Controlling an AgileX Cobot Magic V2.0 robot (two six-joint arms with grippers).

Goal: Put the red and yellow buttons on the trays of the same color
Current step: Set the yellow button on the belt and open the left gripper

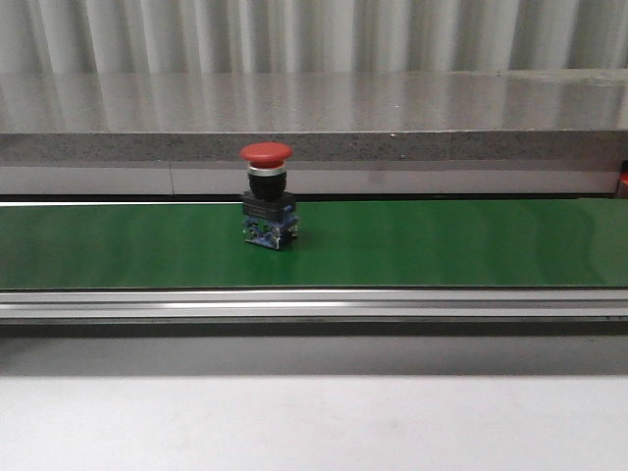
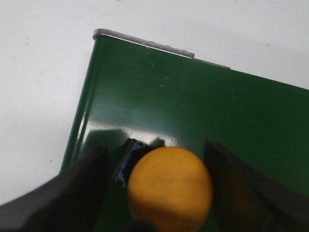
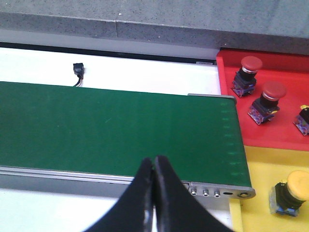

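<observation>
Yellow button point(image 2: 170, 187) sits upright right between the left claw's point(image 2: 157, 193) spread fingers; right claw point(image 3: 154, 193) pinched together, empty.

Grey speckled stone ledge point(image 1: 314, 147) (glossy on top) below pale corrugated wall point(image 1: 314, 34).

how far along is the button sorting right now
Partly done. In the right wrist view, two red mushroom-head buttons already sit on the red tray, and one yellow-capped button on the yellow tray. In hand: the left gripper stands open around a yellow-capped button on the green conveyor belt. Left: a red mushroom-head button on the belt; the right gripper is shut, empty.
</observation>
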